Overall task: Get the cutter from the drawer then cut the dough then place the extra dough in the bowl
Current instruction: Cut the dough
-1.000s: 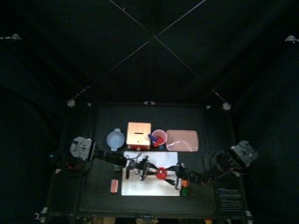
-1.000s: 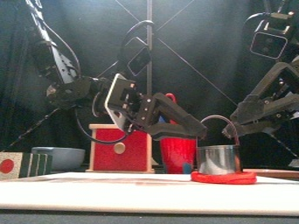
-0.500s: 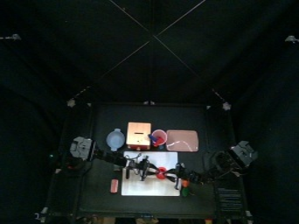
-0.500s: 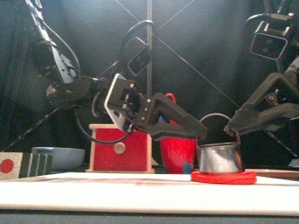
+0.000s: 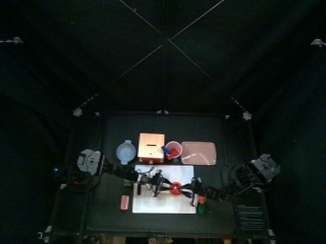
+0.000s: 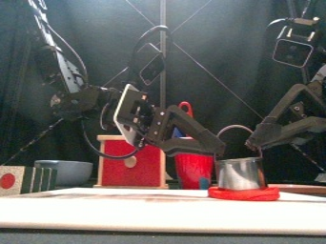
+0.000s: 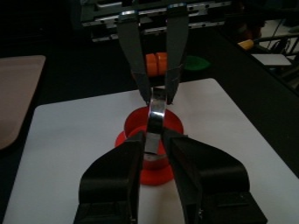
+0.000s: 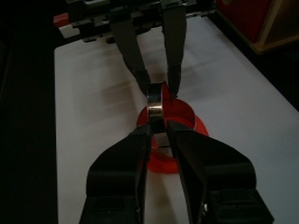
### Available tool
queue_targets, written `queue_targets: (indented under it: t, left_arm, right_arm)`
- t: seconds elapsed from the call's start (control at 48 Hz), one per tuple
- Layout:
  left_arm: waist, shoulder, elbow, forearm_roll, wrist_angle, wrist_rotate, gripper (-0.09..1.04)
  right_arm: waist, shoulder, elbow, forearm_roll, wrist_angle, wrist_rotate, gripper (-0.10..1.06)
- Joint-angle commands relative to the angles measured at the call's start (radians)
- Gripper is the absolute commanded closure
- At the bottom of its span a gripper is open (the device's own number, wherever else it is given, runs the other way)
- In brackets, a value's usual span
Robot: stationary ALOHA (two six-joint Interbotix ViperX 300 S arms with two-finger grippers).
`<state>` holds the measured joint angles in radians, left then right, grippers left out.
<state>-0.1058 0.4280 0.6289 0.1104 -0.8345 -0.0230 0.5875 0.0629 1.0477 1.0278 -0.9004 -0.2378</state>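
Note:
The round metal cutter (image 6: 239,173) stands on the flat red dough (image 6: 245,193) at the right end of the white cutting board (image 6: 140,206). My left gripper (image 6: 219,151) reaches in from the left and pinches the cutter's handle. My right gripper (image 6: 253,150) comes down from the right and grips the opposite side of the wire handle. In the left wrist view the dough (image 7: 128,140) spreads around the cutter below my left gripper (image 7: 152,145). In the right wrist view my right gripper (image 8: 158,118) is shut on the cutter (image 8: 158,98) above the dough (image 8: 186,128).
The wooden box with its red drawer front (image 6: 133,162) and a red cup (image 6: 193,168) stand behind the board. Left of them is the blue-grey bowl (image 6: 71,172), and the pink tray (image 5: 199,151) lies at the back right. Small toys (image 6: 10,178) sit at the far left.
The right arm's upper part has barely moved. The cutter and the dough have stayed in place.

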Motion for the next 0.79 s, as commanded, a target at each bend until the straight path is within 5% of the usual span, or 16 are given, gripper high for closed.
queue_targets:
  t: [0.021,0.521,0.792]
  left_arm:
    - [-0.003,-0.017,-0.018,0.000,-0.003,0.000,0.29]
    - [-0.005,-0.008,-0.017,-0.003,-0.003,0.000,0.30]
    - [-0.005,0.005,-0.020,-0.008,-0.003,0.000,0.41]
  right_arm:
    - [-0.006,-0.014,-0.003,0.012,-0.003,0.002,0.34]
    - [-0.008,0.002,-0.003,0.043,0.003,0.002,0.34]
    - [-0.008,0.008,-0.006,0.043,0.011,0.002,0.35]
